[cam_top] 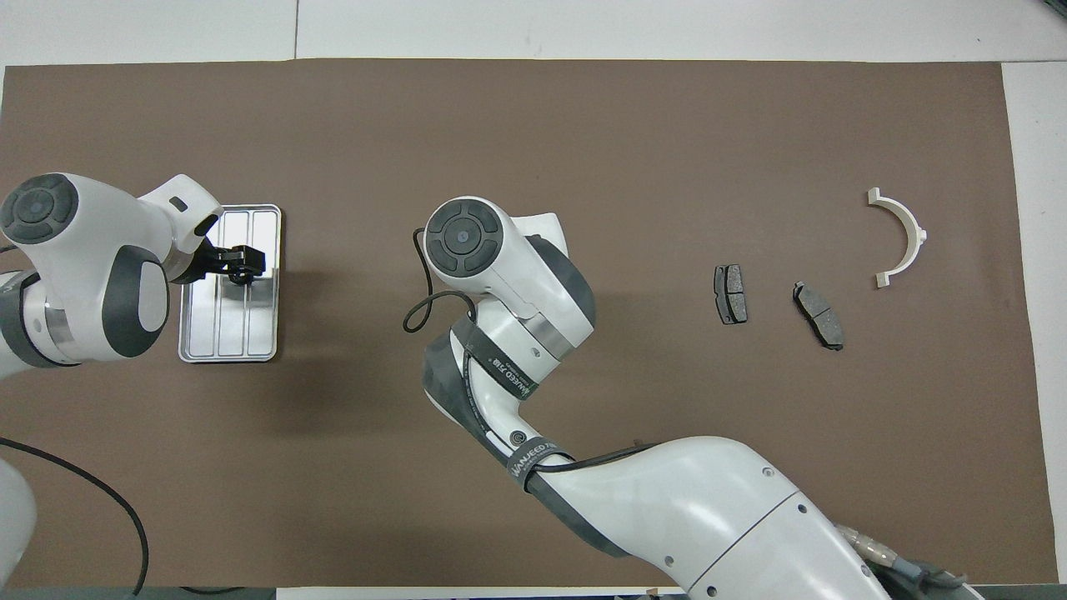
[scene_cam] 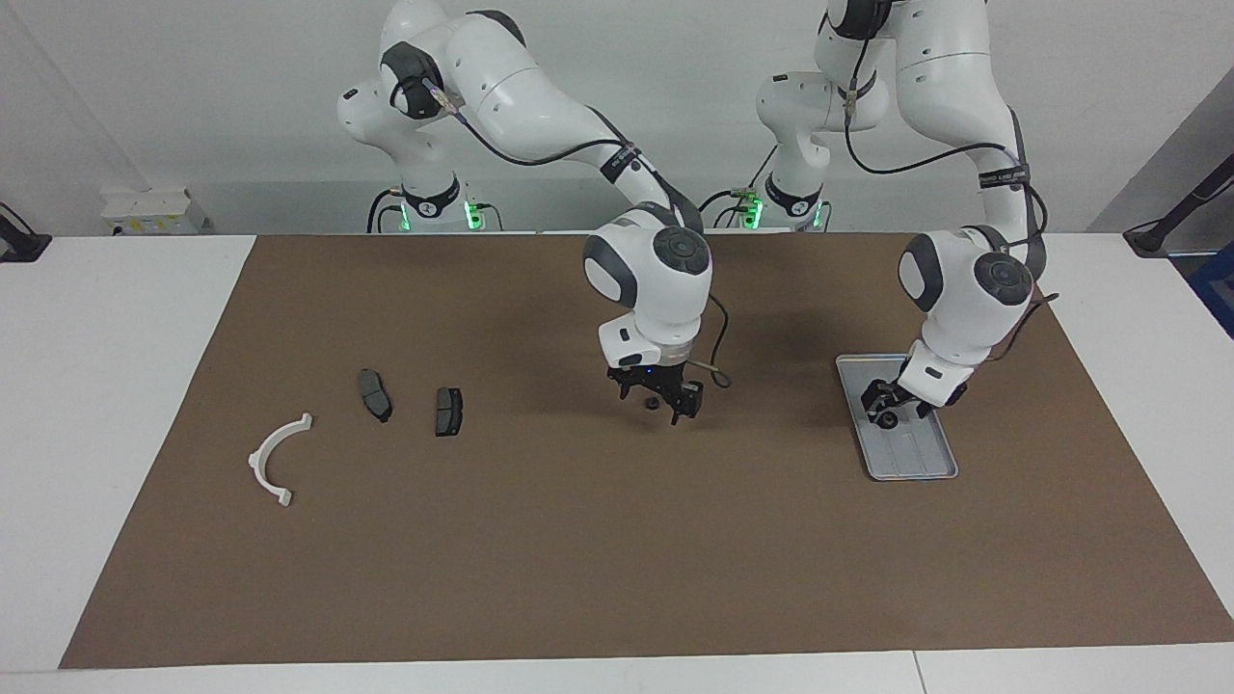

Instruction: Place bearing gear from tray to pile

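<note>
The silver-grey tray (scene_cam: 916, 453) lies toward the left arm's end of the table; it also shows in the overhead view (cam_top: 229, 333). My left gripper (scene_cam: 887, 410) (cam_top: 243, 265) is low over the tray, closing on a small dark round bearing gear (scene_cam: 885, 418) (cam_top: 242, 275). I cannot tell if the gear still touches the tray. My right gripper (scene_cam: 658, 400) hangs open over the middle of the mat and is moving; its own hand hides it from above. The pile lies toward the right arm's end: a white bracket (scene_cam: 275, 458) (cam_top: 904, 237) and two dark plates (scene_cam: 374, 395) (scene_cam: 448, 412).
A brown mat (scene_cam: 578, 559) covers most of the white table. The two plates (cam_top: 730, 294) (cam_top: 819, 304) lie a little nearer to the robots than the bracket. A loose cable loop (scene_cam: 718, 371) hangs beside the right hand.
</note>
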`<state>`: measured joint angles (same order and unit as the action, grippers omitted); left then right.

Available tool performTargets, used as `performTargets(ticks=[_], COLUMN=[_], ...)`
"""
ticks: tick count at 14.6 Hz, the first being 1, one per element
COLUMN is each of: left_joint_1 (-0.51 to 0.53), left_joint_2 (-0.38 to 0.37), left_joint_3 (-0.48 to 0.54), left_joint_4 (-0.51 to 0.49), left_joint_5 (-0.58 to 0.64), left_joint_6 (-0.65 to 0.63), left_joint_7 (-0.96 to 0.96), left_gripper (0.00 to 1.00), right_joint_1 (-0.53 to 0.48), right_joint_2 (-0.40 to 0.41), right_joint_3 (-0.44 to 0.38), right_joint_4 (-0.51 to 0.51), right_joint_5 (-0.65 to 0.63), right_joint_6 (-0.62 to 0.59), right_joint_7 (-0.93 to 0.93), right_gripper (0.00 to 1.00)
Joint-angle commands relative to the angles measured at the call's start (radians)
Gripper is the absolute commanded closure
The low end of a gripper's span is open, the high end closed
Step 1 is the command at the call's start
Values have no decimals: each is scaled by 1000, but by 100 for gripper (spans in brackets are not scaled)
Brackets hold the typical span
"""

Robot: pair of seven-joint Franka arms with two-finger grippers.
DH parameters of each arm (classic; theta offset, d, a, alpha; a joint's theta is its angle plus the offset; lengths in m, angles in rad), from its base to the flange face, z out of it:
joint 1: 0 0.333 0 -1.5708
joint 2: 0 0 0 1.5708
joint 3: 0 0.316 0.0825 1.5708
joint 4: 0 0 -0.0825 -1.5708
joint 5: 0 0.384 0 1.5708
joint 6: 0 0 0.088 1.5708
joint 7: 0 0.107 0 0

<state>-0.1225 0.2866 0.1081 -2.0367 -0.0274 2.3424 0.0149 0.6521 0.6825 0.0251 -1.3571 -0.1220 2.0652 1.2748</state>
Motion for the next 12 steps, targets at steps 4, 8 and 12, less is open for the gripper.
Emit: performTargets(ticks=[4, 8, 12], left_joint_1=[8, 1, 3], left_joint_2=[-15, -17, -7], left_joint_3=[-8, -8, -8], left_joint_4=[-49, -53, 34], left_joint_5=[-6, -12, -58], left_joint_6=[35, 28, -58], left_joint_7=[16, 0, -3], left_gripper=[19, 81, 100], right_joint_1=[21, 15, 6], right_joint_2=[20, 14, 12], right_joint_3=[1, 1, 3], right_joint_4=[-52, -82, -79], right_joint_5=[5, 7, 15], right_joint_6=[68, 76, 73], right_joint_7=[-5, -11, -12], right_gripper=[9, 16, 42])
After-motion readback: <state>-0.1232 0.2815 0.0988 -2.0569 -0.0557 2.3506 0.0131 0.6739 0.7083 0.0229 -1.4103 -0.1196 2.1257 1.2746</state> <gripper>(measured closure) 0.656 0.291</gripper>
